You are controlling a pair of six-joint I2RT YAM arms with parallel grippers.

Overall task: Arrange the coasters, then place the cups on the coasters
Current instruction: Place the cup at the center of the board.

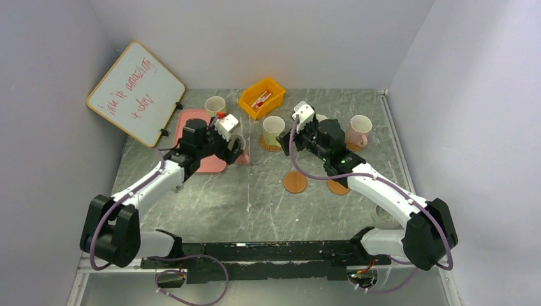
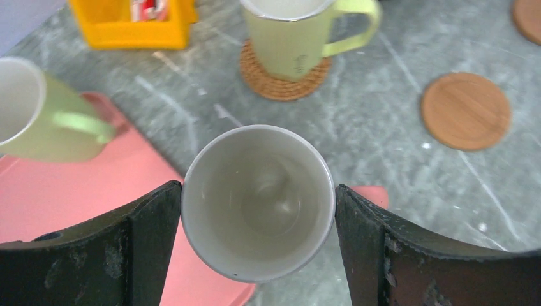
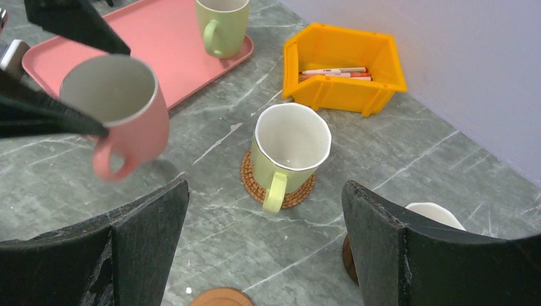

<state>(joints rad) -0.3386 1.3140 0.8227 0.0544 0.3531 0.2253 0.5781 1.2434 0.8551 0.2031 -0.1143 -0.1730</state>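
Note:
My left gripper is shut on a pale pink cup, its fingers pressed on both sides of the rim. The cup hangs tilted above the corner of the pink tray, handle downward. My right gripper stands open and holds nothing. It hovers over the table near a pale green cup on the woven coaster. A second green cup stands on the tray. Another pink cup sits at the right. A whitish cup rim on a dark brown coaster shows behind my right finger. Two bare orange-brown coasters lie nearer me.
A yellow bin with pens stands at the back centre. A whiteboard leans against the left wall. Walls close in the table on the left, back and right.

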